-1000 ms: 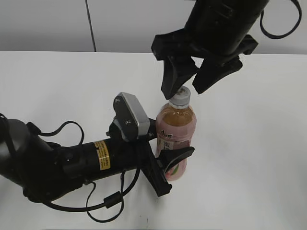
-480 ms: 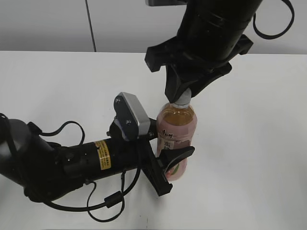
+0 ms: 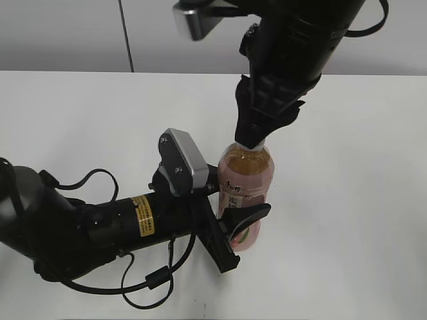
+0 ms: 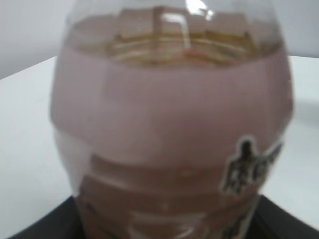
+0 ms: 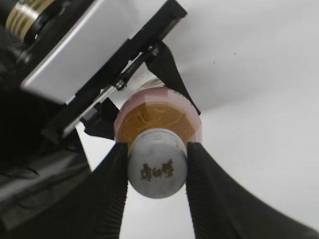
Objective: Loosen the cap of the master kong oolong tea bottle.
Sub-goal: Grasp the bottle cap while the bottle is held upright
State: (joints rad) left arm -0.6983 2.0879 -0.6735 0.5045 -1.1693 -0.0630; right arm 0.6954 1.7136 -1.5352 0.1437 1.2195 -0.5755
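The master kong oolong tea bottle [image 3: 245,190] stands upright on the white table, amber tea inside, pink label around its body. It fills the left wrist view [image 4: 169,124]. My left gripper [image 3: 230,227] is shut on the bottle's lower body, its black jaws on either side. My right gripper [image 3: 252,137] comes down from above and hides the cap in the exterior view. In the right wrist view its two black fingers [image 5: 157,164] press both sides of the white cap [image 5: 157,169], whose top shows a small brown mark.
The white table [image 3: 347,200] extends around the bottle. A grey wall with a dark vertical seam [image 3: 125,37] stands behind the table. My left arm's body and black cables [image 3: 100,233] lie on the table at the front left.
My right gripper has turned about its axis and closed its fingers on the cap. The left gripper and the bottle have not moved.
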